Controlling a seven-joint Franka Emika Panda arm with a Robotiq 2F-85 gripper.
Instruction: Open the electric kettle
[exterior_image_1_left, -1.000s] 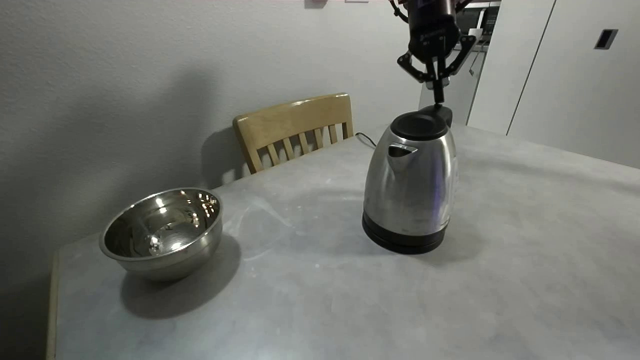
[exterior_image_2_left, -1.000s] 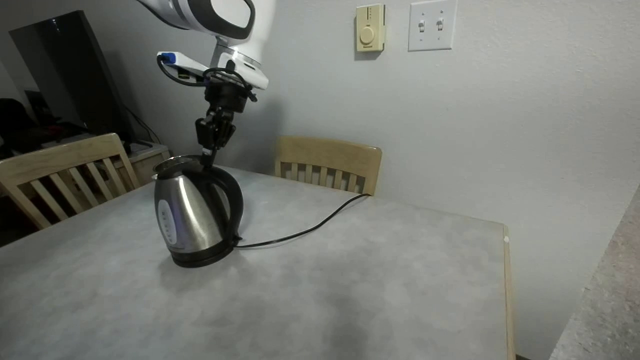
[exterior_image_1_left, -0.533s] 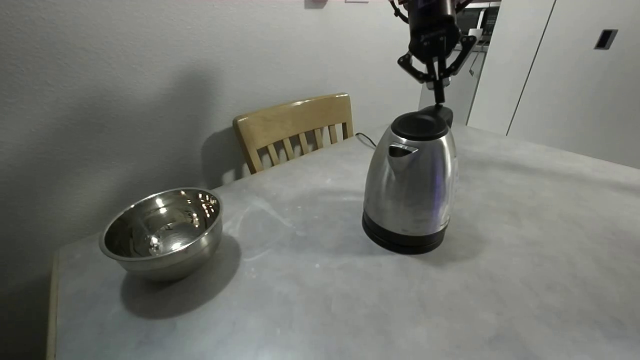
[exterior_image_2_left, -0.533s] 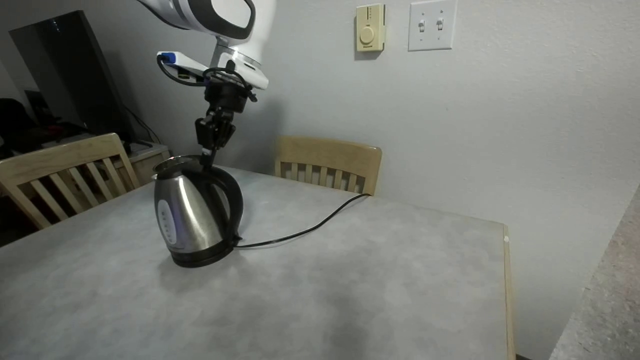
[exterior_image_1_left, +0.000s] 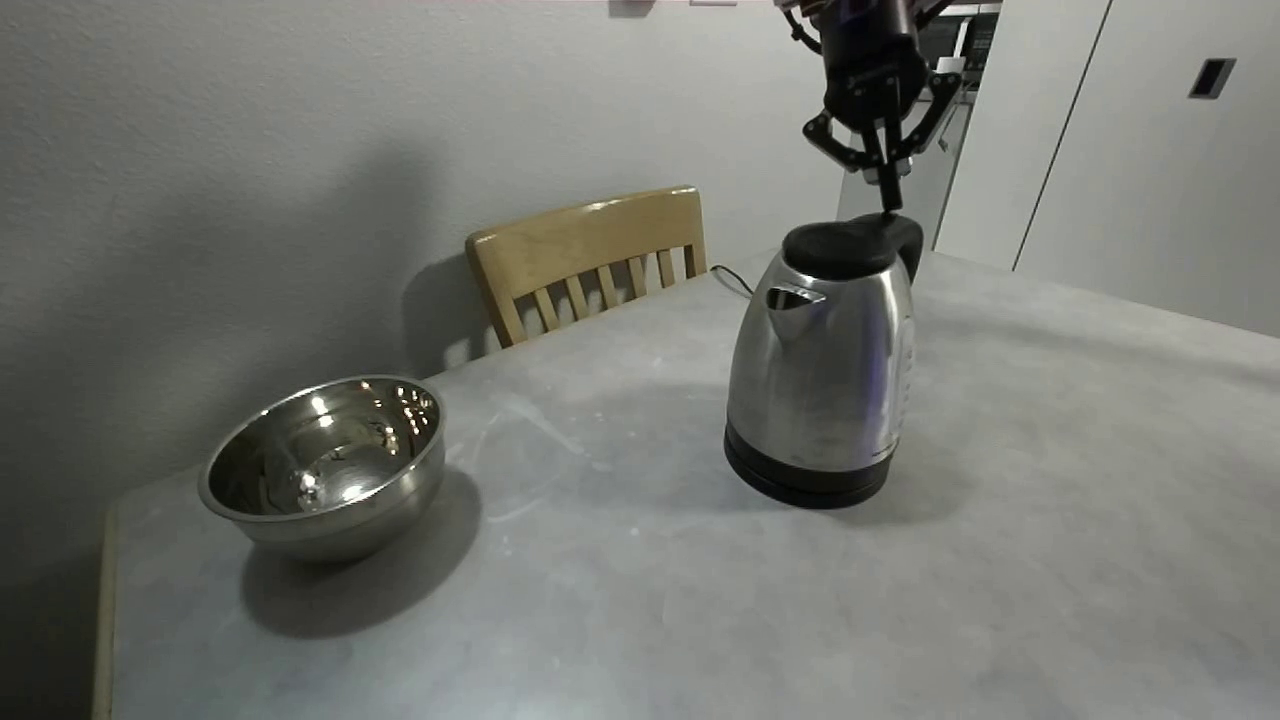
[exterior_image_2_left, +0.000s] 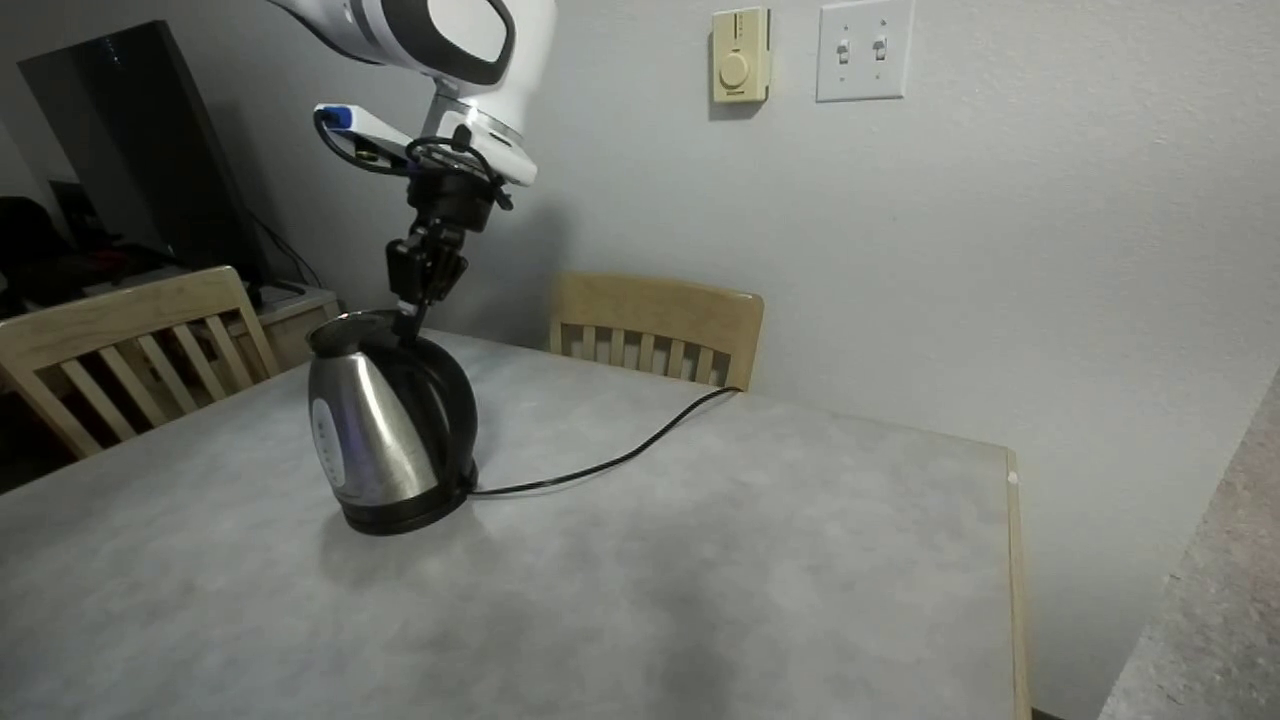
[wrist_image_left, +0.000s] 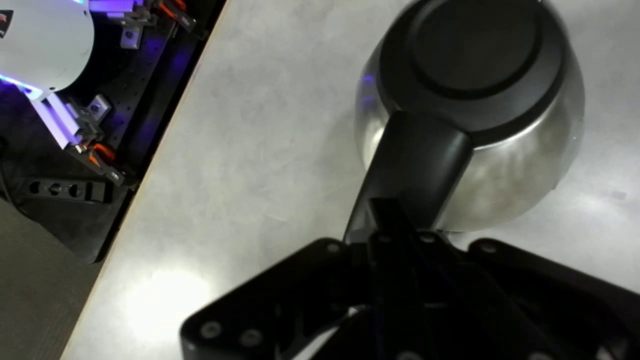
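Observation:
The electric kettle (exterior_image_1_left: 815, 370) is brushed steel and stands upright on its black base; it also shows in the other views (exterior_image_2_left: 385, 440) (wrist_image_left: 505, 185). Its black lid (wrist_image_left: 475, 45) covers the top. In an exterior view the lid (exterior_image_1_left: 835, 248) looks slightly tilted or thicker at the handle side; I cannot tell how far it is raised. The black handle (wrist_image_left: 410, 165) points toward my gripper. My gripper (exterior_image_1_left: 890, 195) has its fingers shut together with nothing between them. Its fingertips (wrist_image_left: 390, 212) are at the top of the handle and seem to touch it (exterior_image_2_left: 410, 325).
A shiny steel bowl (exterior_image_1_left: 330, 470) stands on the grey table (exterior_image_1_left: 600, 620), well apart from the kettle. A black cord (exterior_image_2_left: 610, 462) runs from the kettle base across the table. Wooden chairs (exterior_image_2_left: 655, 310) (exterior_image_2_left: 130, 340) stand at the table edge, with a wall behind.
The kettle has turned a little: its handle swings outward and its spout shifts the opposite way. My gripper has moved slightly with the handle. The lid looks darker and slightly raised.

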